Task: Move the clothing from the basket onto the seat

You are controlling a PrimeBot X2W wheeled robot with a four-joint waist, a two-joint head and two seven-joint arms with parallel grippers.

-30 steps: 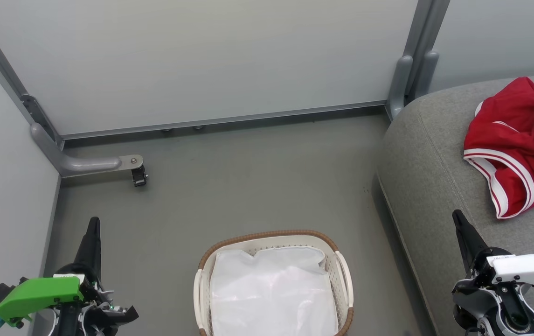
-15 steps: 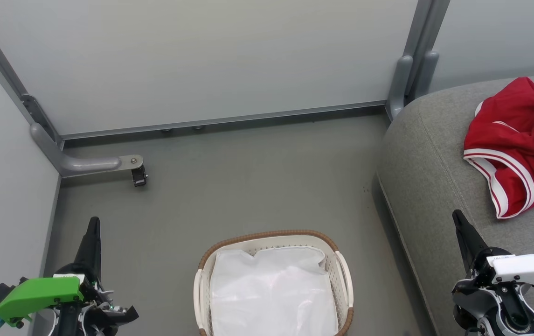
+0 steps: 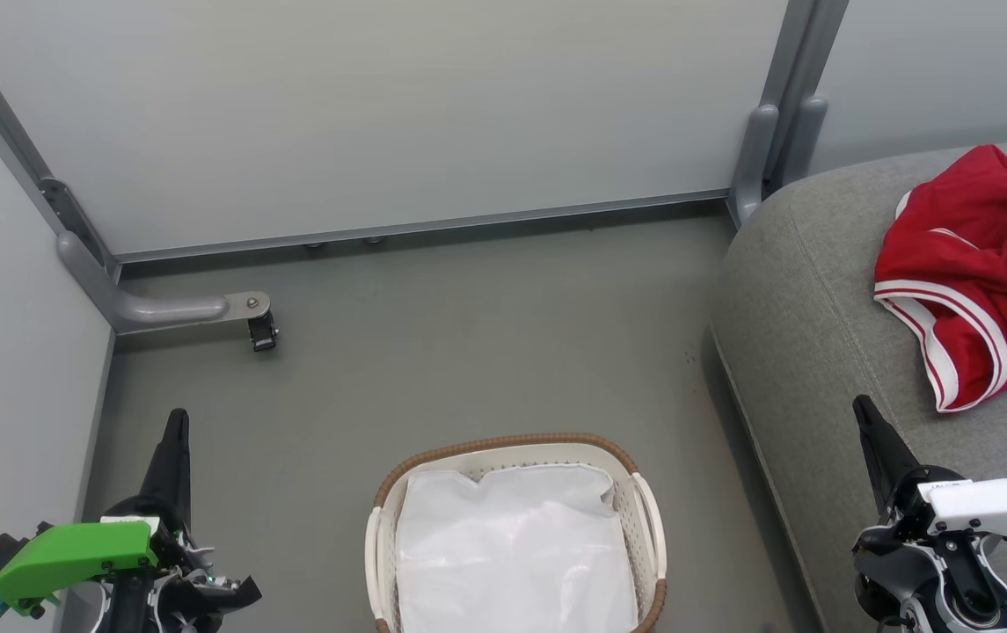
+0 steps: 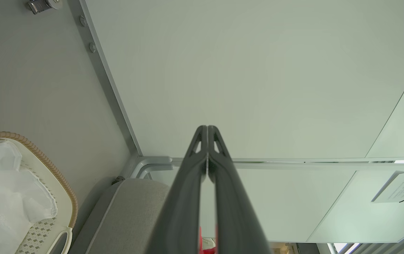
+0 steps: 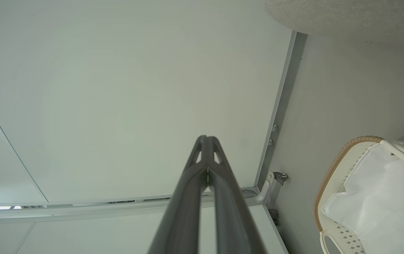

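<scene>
Two grippers, head view: the left gripper (image 3: 176, 418) sits at the lower left over the grey floor (image 3: 468, 352) and the right gripper (image 3: 862, 406) at the lower right over the seat's front edge; both point up the view with their long dark fingers pressed together, holding nothing
Head view, clothing (image 3: 960, 264): bright red sports jersey garments with white-and-red striped trim and black, white-outlined lettering, lying crumpled on the seat at the right edge, well apart from the basket
Head view, seat (image 3: 811, 352): large grey woven-fabric upholstered cushion with a rounded corner, just beside the basket's right side
Head view, basket (image 3: 507, 438): oval white perforated plastic laundry basket with a brown woven rim, standing on the floor between the two grippers, a white liner sheet (image 3: 512, 554) spread inside it
Left wrist view: fingers closed tip to tip before a pale wall panel (image 4: 258, 70); basket (image 4: 52, 176) at the lower left, seat corner (image 4: 131, 211) beside it; a sliver of red shows low between the fingers
Right wrist view: fingers closed tip to tip; basket (image 5: 330, 183) with its liner at the lower right, seat (image 5: 346, 14) along the top right
</scene>
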